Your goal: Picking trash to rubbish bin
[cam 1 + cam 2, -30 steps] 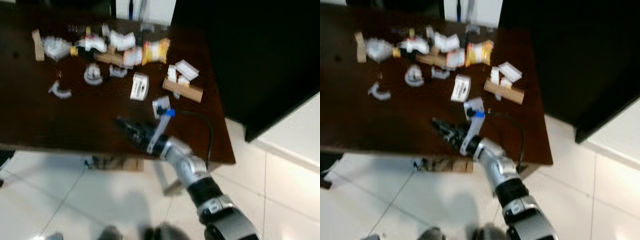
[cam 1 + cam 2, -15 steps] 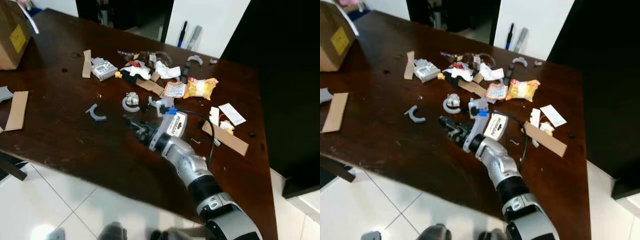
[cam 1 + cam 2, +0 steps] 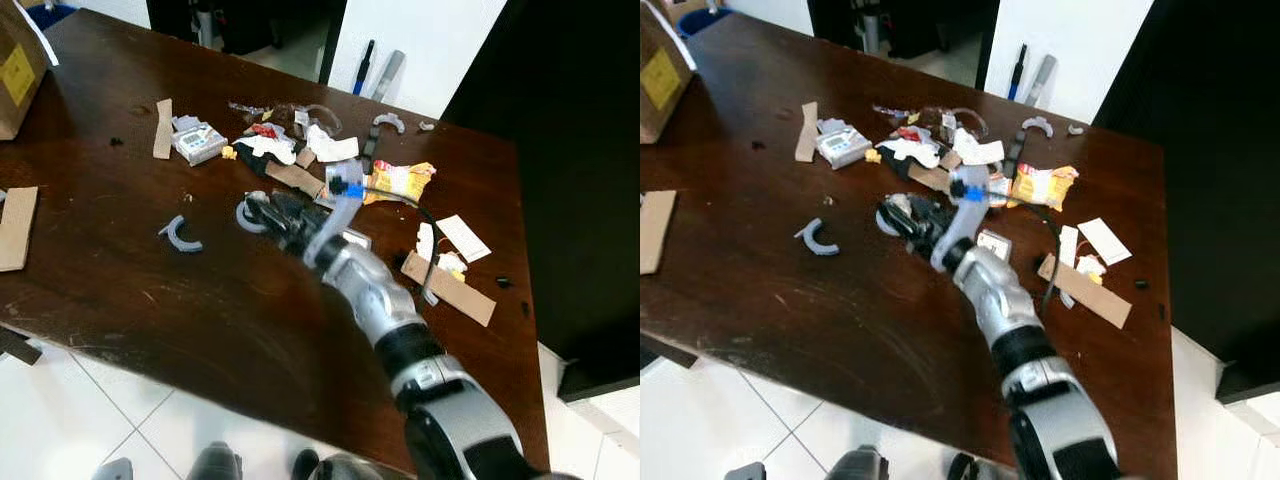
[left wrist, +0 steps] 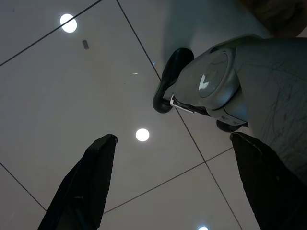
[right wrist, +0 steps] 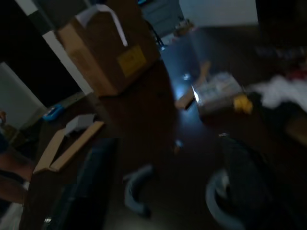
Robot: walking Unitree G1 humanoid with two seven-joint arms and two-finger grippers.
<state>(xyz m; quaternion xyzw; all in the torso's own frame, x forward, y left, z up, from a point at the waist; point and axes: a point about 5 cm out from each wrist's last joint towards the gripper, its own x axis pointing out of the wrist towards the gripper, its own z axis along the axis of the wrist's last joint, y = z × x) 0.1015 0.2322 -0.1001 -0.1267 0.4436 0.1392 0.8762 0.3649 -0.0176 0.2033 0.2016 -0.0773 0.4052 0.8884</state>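
Trash lies scattered across a dark brown wooden table (image 3: 120,290), mostly toward its far side. The pieces include an orange and yellow snack wrapper (image 3: 403,180), white crumpled paper (image 3: 330,148), a small grey boxed item (image 3: 196,142), strips of brown cardboard (image 3: 448,288), a white card (image 3: 461,237) and a grey curved plastic piece (image 3: 178,236) lying apart from the rest. The right gripper (image 3: 268,212) reaches out over the table, its black fingers spread apart and hovering at a pale ring-shaped scrap (image 5: 218,201) beside the main pile; the wrist picture is dark and blurred, so contact cannot be judged. A cardboard box (image 3: 658,70) stands at the table's left edge. The left gripper (image 4: 168,182) hangs over a white tiled floor (image 4: 72,86), fingers wide apart, near the robot's grey foot (image 4: 225,81).
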